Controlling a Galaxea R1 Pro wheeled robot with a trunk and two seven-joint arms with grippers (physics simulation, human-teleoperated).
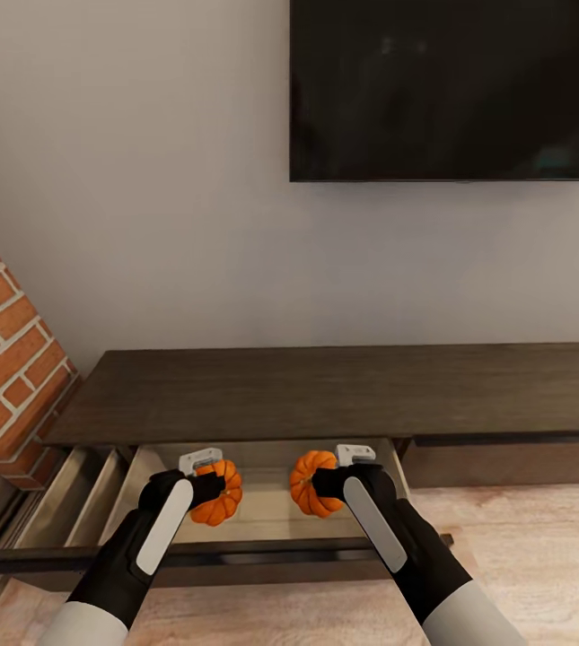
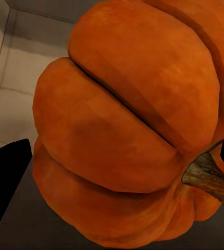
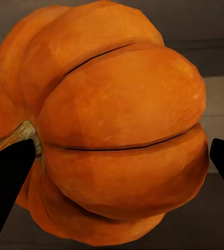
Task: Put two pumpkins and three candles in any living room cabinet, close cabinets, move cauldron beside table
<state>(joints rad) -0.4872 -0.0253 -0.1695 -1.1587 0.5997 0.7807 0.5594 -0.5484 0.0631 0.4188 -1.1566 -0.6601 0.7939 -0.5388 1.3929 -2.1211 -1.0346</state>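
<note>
Holding one pumpkin in each claw, we are at the step of putting both into the cabinet. The left pumpkin (image 1: pixel 218 493) sits clamped in our left claw (image 1: pixel 206 474), and the right pumpkin (image 1: pixel 310 483) sits clamped in our right claw (image 1: pixel 341 470); both hang over the pale inside of the pulled-out drawer (image 1: pixel 267 507), just under the front edge of the cabinet top (image 1: pixel 343 390).

Both pumpkins are round, ribbed and deep orange. Up close, the left one (image 2: pixel 127 130) shows a brown woody stem at one side, with a dark fingertip (image 2: pixel 5 182) on one flank. The right one (image 3: pixel 112 135) also shows its stem, pale and short, and sits between two dark fingertips (image 3: pixel 8 182).

We judge the next move to be lowering each pumpkin to the drawer floor and then spreading the claws, keeping the two apart so they do not knock together. After that the drawer front (image 1: pixel 235 549) needs pushing in.

Further out, the cabinet runs long and low along the grey wall, with the black TV (image 1: pixel 451 90) above it, the brick fireplace (image 1: pixel 6 359) to our left and the wood floor (image 1: pixel 522 529) below.
</note>
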